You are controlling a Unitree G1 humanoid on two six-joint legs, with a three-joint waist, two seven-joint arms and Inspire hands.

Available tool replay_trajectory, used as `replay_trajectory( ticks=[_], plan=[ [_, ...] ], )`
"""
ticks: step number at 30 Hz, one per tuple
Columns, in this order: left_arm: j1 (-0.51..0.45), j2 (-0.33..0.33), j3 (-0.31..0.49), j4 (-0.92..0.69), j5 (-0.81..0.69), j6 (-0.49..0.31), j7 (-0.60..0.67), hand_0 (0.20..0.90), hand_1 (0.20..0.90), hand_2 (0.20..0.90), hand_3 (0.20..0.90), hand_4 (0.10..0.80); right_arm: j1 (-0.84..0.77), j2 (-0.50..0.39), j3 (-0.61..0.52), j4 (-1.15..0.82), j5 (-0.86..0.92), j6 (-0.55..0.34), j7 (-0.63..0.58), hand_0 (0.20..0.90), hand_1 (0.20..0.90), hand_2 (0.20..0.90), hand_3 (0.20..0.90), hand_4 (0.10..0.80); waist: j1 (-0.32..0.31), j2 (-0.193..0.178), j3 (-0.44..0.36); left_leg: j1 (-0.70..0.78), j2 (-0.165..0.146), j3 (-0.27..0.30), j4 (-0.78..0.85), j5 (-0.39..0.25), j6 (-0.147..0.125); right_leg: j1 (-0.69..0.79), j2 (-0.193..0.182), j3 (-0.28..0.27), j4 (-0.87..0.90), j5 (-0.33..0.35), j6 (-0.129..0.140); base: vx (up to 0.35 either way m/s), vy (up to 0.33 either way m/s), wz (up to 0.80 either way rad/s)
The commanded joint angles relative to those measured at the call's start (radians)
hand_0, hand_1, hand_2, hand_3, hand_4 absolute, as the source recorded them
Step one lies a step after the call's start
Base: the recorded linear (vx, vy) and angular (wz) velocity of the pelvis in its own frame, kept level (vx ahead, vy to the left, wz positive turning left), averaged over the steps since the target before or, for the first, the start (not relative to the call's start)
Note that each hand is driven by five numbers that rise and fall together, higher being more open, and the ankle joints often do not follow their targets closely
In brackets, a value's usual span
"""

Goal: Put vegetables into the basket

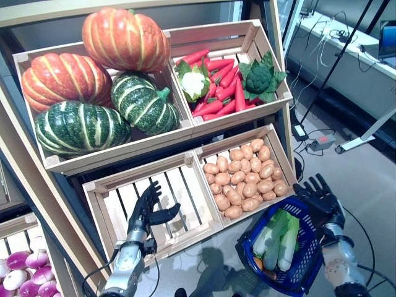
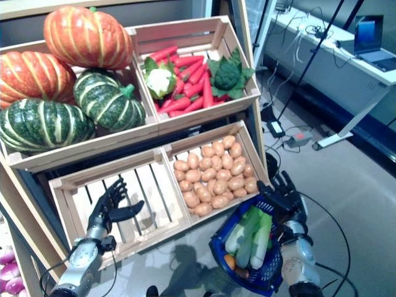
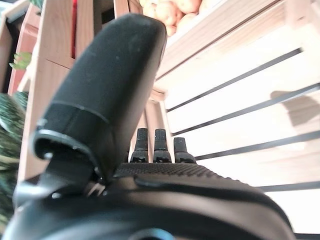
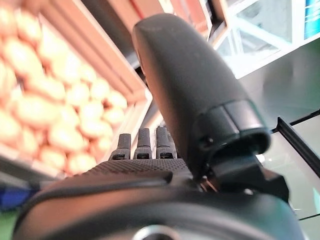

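My left hand [image 1: 145, 213] is open, fingers straight, hovering over the empty slatted crate [image 1: 185, 185] on the lower shelf, holding nothing. My right hand [image 1: 320, 198] is also open, fingers spread, at the far rim of the blue basket [image 1: 247, 238]; I can't see how the basket is supported, it seems to hang by that arm.

Basket already has leafy green-and-white vegetables [image 1: 279, 238] in it, plus something orange [image 1: 258, 262] low down, too small to name. So the task is partly done.

Still on the shelves: potatoes [image 1: 244, 179] in the crate just beside the basket, red chili peppers with a cauliflower [image 1: 193, 80] and a broccoli [image 1: 260, 77] in the upper right crate, pumpkins [image 1: 99, 74] upper left. Purple onions [image 1: 18, 269] at the lower left edge.

The potatoes are the nearest pick for the next item. Neither hand is on a vegetable yet.
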Motion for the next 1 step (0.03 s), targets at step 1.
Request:
replay_trajectory(
  ticks=[1],
  plan=[
    [-0.042, -0.037, 0.041, 0.01, 0.033, -0.092, -0.026, 0.9, 0.9, 0.9, 0.9, 0.8, 0.001, 0.06, 0.056, -0.098, 0.012, -0.067, 0.051, 0.9, 0.9, 0.9, 0.9, 0.8, -0.013, 0.004, -0.047, 0.003, -0.035, 0.029, -0.005, -0.034, 0.033, -0.023, 0.008, 0.042, -0.094, 0.15, -0.038, -0.002, 0.032, -0.03]
  ],
)
